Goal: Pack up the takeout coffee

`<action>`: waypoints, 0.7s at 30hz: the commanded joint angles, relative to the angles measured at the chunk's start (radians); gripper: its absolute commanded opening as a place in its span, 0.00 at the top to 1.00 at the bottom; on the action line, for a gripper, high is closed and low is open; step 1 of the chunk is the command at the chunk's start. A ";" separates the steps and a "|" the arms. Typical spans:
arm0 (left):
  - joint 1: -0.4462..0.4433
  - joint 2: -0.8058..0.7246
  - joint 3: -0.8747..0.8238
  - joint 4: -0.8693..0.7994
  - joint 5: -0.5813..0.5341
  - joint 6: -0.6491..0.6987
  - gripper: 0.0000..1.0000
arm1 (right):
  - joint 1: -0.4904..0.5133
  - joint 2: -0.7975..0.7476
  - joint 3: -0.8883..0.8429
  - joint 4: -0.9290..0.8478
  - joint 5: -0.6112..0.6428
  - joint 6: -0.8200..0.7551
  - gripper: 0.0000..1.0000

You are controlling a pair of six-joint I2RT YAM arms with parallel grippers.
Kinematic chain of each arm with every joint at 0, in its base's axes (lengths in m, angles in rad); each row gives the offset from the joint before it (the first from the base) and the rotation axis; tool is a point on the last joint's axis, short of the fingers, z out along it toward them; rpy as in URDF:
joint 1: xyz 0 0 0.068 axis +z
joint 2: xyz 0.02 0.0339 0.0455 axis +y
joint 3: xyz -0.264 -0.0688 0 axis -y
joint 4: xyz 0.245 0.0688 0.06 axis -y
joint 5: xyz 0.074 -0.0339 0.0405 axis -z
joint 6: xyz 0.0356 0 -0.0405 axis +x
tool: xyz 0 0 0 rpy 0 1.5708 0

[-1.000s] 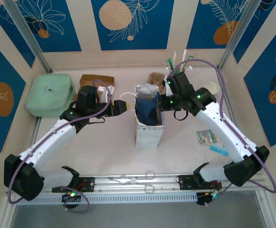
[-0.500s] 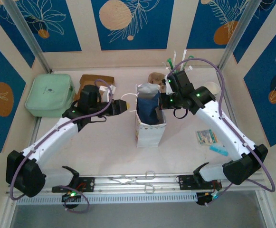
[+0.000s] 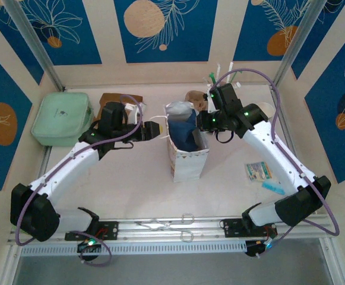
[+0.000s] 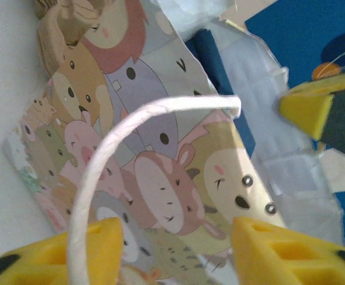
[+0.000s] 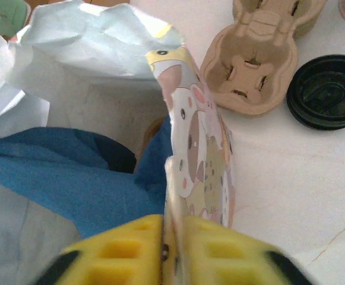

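At table centre, the cartoon-animal paper bag stands upright with its mouth open, blue and white wrapping showing inside.

1. Left gripper: positioned at 9 o'clock of the bag mouth. Its yellow fingers stand well apart. The white twisted-paper handle loops between them, running close past the left-hand finger. Nothing is clamped.
2. Right gripper: positioned at 3 o'clock of the bag mouth. Its jaws are closed together on the upper edge of the bag's side wall, one finger inside and one outside.
3. Takeout coffee: seen as a round black lid on the table outside the bag, at 2 o'clock of the pinched wall. The cup wall beneath cannot be made out.
4. Moulded-pulp cup carrier: lies just beside the lid, at its 10 o'clock.
5. Mint-green case: rests well apart, at 9 o'clock of the table.
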 commanded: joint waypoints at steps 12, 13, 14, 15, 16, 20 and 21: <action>0.034 -0.070 0.137 -0.218 -0.108 0.141 0.17 | 0.004 -0.023 0.130 -0.033 0.027 -0.049 0.30; 0.034 -0.073 0.146 -0.230 -0.120 0.151 0.16 | 0.004 -0.023 0.138 -0.035 0.031 -0.051 0.28; 0.034 -0.079 0.153 -0.244 -0.139 0.160 0.15 | 0.006 -0.023 0.148 -0.037 0.036 -0.055 0.27; 0.034 -0.083 0.161 -0.255 -0.155 0.169 0.15 | 0.006 -0.025 0.155 -0.037 0.040 -0.060 0.26; 0.034 -0.087 0.164 -0.261 -0.169 0.176 0.14 | 0.007 -0.028 0.160 -0.036 0.044 -0.065 0.25; 0.034 -0.101 0.176 -0.279 -0.211 0.198 0.12 | 0.009 -0.057 0.156 -0.013 0.081 -0.077 0.22; 0.034 -0.107 0.176 -0.280 -0.221 0.200 0.12 | 0.009 -0.068 0.151 -0.004 0.089 -0.079 0.22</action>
